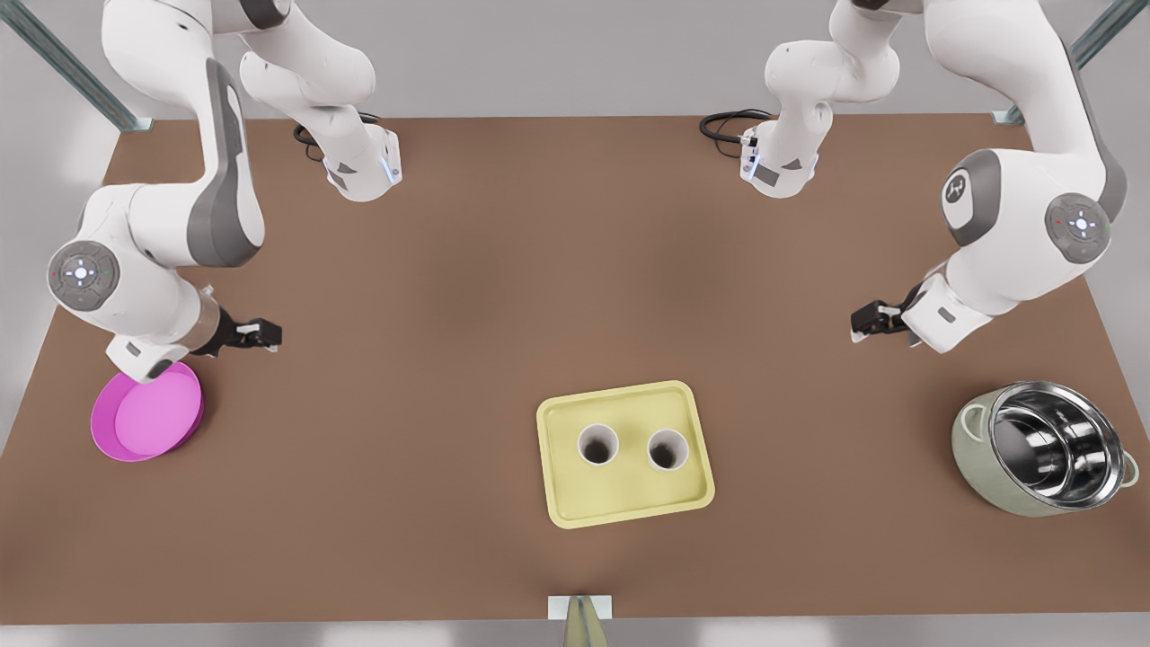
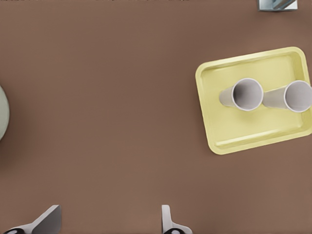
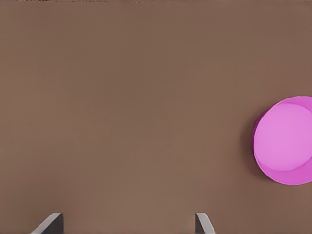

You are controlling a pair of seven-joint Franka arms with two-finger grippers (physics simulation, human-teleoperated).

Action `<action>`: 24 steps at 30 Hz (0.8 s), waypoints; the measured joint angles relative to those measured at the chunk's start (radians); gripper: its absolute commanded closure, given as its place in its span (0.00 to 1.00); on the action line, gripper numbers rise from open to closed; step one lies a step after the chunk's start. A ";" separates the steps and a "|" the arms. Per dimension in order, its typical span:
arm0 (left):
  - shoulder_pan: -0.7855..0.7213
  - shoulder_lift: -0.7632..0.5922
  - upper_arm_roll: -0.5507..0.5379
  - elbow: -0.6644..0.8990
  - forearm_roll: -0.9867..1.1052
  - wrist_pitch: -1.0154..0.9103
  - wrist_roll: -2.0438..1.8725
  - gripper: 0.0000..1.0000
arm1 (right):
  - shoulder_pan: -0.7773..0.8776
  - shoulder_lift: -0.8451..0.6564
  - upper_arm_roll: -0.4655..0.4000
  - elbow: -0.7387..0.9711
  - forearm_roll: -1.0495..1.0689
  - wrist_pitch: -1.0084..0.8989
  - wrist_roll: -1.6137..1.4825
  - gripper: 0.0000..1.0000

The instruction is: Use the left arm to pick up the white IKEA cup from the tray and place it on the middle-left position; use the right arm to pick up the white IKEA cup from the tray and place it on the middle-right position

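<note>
The pale yellow tray (image 1: 620, 499) lies near the table's front edge, a little to the front view's right of centre. Two white cups (image 1: 597, 444) (image 1: 667, 449) stand upright on it, side by side. In the left wrist view the tray (image 2: 253, 139) and both cups (image 2: 246, 94) (image 2: 297, 96) lie off to one side of my left gripper (image 2: 108, 222). That left gripper (image 1: 870, 322) hangs open at the front view's right, well away from the tray. My right gripper (image 1: 259, 334) is open at the front view's left, with bare table under it (image 3: 126, 224).
A round magenta plate (image 1: 148, 413) (image 3: 285, 141) lies beside the right gripper. A steel-lined grey-green pot (image 1: 1042, 458) sits at the front view's right, its edge (image 2: 2, 114) in the left wrist view. Brown tabletop stretches between the arms.
</note>
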 measured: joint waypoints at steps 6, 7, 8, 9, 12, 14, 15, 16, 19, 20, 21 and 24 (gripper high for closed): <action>0.002 0.001 -0.001 -0.021 -0.002 0.018 0.006 0.00 | 0.054 0.075 0.005 0.023 -0.003 0.037 -0.020 0.00; 0.002 0.001 -0.003 -0.024 -0.003 0.017 0.008 0.00 | 0.106 0.114 0.006 0.032 -0.003 0.052 -0.013 0.00; -0.001 0.001 -0.004 -0.020 -0.004 0.017 0.009 0.00 | 0.170 0.158 0.006 0.057 -0.003 0.071 0.000 0.00; -0.003 0.015 -0.004 -0.014 -0.003 0.019 0.010 0.00 | 0.244 0.226 0.006 0.135 -0.003 0.087 0.022 0.00; -0.002 0.099 -0.003 0.040 -0.003 0.045 0.011 0.00 | 0.407 0.369 0.007 0.311 -0.002 0.125 0.102 0.00; 0.006 0.115 0.001 0.055 -0.005 0.061 0.011 0.00 | 0.458 0.430 0.009 0.378 -0.002 0.161 0.156 0.05; 0.010 0.118 0.002 0.057 -0.003 0.067 0.011 0.00 | 0.476 0.451 0.012 0.393 -0.002 0.186 0.182 0.05; 0.016 0.119 0.002 0.058 -0.003 0.072 0.011 0.00 | 0.487 0.471 0.015 0.400 -0.003 0.216 0.206 0.00; 0.022 0.122 0.003 0.058 0.001 0.084 0.011 0.00 | 0.526 0.544 0.017 0.454 -0.003 0.299 0.271 0.00; 0.022 0.122 0.003 0.057 0.002 0.087 0.011 0.00 | 0.530 0.574 0.017 0.486 -0.003 0.324 0.290 0.00; 0.022 0.122 0.003 0.057 0.003 0.089 0.011 0.00 | 0.531 0.596 0.017 0.504 -0.003 0.351 0.308 0.00; 0.022 0.123 0.003 0.056 0.004 0.095 0.010 0.00 | 0.532 0.656 0.020 0.547 -0.004 0.434 0.356 0.00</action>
